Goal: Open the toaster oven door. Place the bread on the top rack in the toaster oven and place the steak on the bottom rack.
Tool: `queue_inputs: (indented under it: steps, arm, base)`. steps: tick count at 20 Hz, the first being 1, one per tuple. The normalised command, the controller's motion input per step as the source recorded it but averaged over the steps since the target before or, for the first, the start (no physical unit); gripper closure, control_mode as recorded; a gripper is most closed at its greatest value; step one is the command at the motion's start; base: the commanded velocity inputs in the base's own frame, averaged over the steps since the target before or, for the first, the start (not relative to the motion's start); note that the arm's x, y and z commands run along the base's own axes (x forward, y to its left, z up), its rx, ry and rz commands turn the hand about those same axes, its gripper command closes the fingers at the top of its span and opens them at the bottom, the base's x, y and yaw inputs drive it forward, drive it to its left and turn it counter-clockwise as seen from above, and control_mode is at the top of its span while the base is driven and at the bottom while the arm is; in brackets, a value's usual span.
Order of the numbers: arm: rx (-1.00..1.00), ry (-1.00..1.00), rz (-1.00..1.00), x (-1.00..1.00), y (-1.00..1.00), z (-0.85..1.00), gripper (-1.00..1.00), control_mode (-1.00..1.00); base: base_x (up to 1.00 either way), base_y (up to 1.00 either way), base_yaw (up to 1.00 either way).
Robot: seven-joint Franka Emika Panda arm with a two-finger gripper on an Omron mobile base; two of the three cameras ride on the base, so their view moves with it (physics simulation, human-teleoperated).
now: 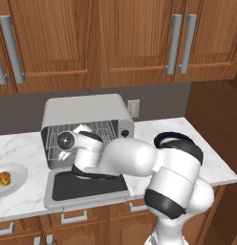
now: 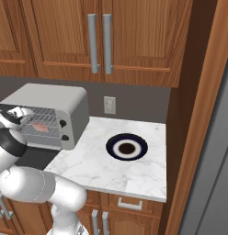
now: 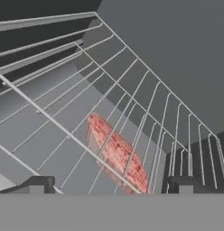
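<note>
Dark fingertips (image 3: 39,185) of the gripper (image 3: 109,191) stand well apart at the bottom of the hand view, with nothing clamped between them. Just ahead of the open jaws lies the steak (image 3: 114,155), flat on a wire rack inside the oven (image 1: 84,109); its long axis runs slantwise in the hand view, from upper left down toward the right finger, so the near end sits almost between the tips. A second rack's wires cross in front of it, and which of the two grids bears it is hard to tell from the hand view. In the right base view the steak shows as a pink patch on what seems the lower rack (image 2: 40,133), with the upper rack (image 2: 35,112) above it. The door (image 1: 87,187) lies folded down flat in front. The bread (image 1: 2,180) rests on a plate (image 1: 17,179) well to the left on the counter (image 1: 25,143), so it probably calls for the next reach, after a straight backing-out past the wires
</note>
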Motion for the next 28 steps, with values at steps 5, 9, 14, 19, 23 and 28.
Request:
queue_inputs:
  steps: [5,9,14,19,23,28]
  arm:
    - [0.00,0.00,0.00,0.12,0.04,-0.11,-1.00,-1.00]
    - [0.00,0.00,0.00,0.18,0.01,0.00,-1.00,-1.00]
    - [0.00,0.00,0.00,0.20,0.00,-0.02,-1.00,-1.00]
    - [0.00,0.00,0.00,0.19,0.03,-0.20,-1.00,-1.00]
    - [0.00,0.00,0.00,0.15,0.05,-0.23,-1.00,-1.00]
    - [0.00,0.00,0.00,0.11,0.07,-0.18,-1.00,-1.00]
  base:
    - [0.00,0.00,0.00]
    - [0.00,0.00,0.00]
    - [0.00,0.00,0.00]
    - [0.00,0.00,0.00]
    - [0.00,0.00,0.00]
    - [0.00,0.00,0.00]
